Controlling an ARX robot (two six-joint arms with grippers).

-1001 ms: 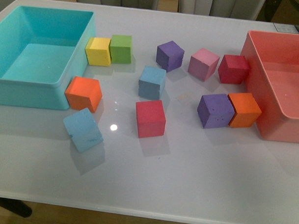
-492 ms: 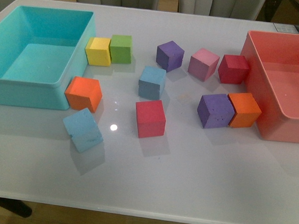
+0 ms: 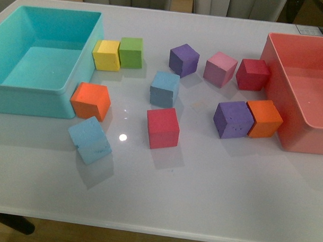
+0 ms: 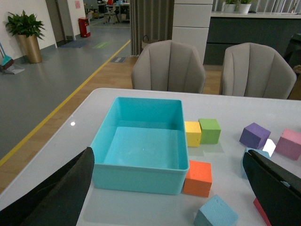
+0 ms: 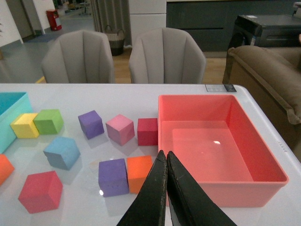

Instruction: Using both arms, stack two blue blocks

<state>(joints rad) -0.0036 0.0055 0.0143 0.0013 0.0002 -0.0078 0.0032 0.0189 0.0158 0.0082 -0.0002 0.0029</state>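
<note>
Two pale blue blocks lie on the white table. One (image 3: 164, 89) sits mid-table; it also shows in the right wrist view (image 5: 62, 152) and partly behind a finger in the left wrist view (image 4: 250, 157). The other blue block (image 3: 89, 140) lies tilted near the front left, below an orange block (image 3: 90, 101); it also shows in the left wrist view (image 4: 216, 213). Neither arm shows in the front view. My left gripper (image 4: 171, 186) is open and empty, high above the table's left side. My right gripper (image 5: 166, 160) is shut and empty, above the right side.
A turquoise bin (image 3: 40, 90) stands at the left, a pink-red bin (image 3: 279, 104) at the right. Yellow (image 3: 106, 55), green (image 3: 131, 52), red (image 3: 163, 128), two purple (image 3: 183, 59) (image 3: 233, 119), pink (image 3: 220, 69), dark red (image 3: 252, 74) and orange (image 3: 264, 119) blocks lie scattered.
</note>
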